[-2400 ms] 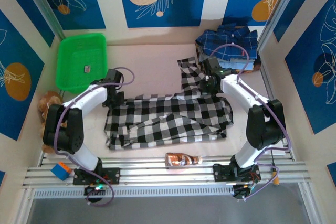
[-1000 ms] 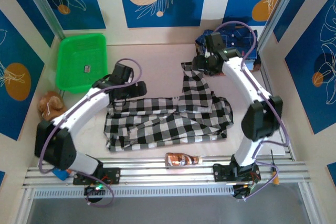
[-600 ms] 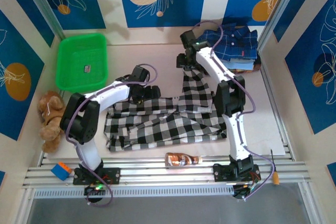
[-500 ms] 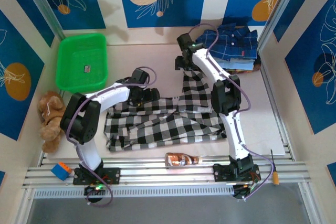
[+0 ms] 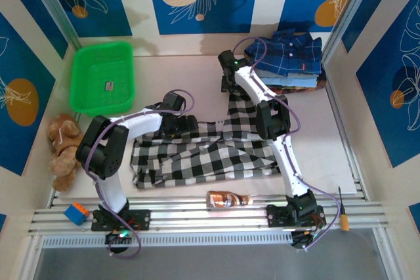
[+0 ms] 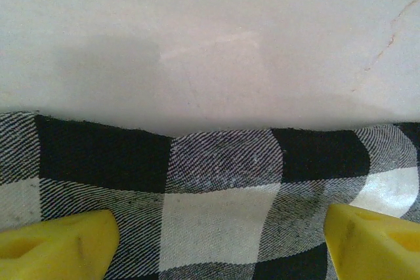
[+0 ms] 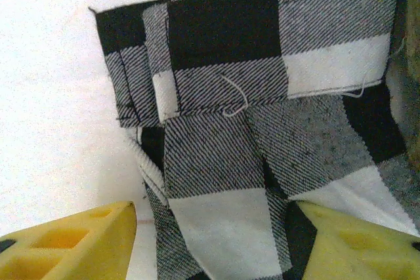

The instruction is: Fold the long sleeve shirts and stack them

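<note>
I have the checked shirt (image 5: 210, 149) lying flat across the middle of the desk (image 5: 184, 73). One sleeve (image 5: 241, 106) runs up toward the far side. The stack of folded shirts (image 5: 289, 57), navy plaid on top, sits in the far right corner, near the sleeve end but apart from it.

My left gripper (image 5: 184, 122) hangs over the far edge of the shirt body. On its wrist camera the yellow fingers (image 6: 59, 240) are spread wide, with the hem between them and bare desk beyond; nothing is pinched. My right gripper (image 5: 230, 83) is over the sleeve end. Its fingers (image 7: 354, 240) are likewise spread, either side of the cuff (image 7: 197, 63), which lies in folds with a loose thread showing.

I judge this to be the start of the sleeve fold, with both grips lined up but not taken. Next I want to lower both wrists and pinch the cuff and the hem cleanly. I want one layer on the left if I can manage it. Then I would carry the sleeve back over the body without dragging the rest of the shirt.
</note>
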### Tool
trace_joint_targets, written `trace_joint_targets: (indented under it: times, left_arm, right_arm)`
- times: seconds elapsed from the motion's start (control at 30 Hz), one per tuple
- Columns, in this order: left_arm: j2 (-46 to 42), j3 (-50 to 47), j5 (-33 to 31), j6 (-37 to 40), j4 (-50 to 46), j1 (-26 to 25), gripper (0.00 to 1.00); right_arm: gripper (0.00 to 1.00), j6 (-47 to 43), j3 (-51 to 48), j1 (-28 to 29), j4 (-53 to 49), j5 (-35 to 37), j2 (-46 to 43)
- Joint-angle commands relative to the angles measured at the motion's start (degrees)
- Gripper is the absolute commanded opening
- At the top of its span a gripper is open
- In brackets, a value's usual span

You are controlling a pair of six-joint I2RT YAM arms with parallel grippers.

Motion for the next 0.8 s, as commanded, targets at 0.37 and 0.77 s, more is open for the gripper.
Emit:
trace_joint_targets:
  times: [0.37, 0.77]
  left_arm:
    - [5.9, -2.4, -0.2, -1.4, -1.7, 4.0, 0.86]
    - [9.9, 4.8, -2.8, -0.2, -2.4, 12.4, 0.86]
  right_arm:
    - [0.03, 7.4, 5.7, -1.8, 0.6, -4.8, 3.7]
    - [0.00, 5.2, 9.3, -2.4, 10.5, -14.2, -7.6]
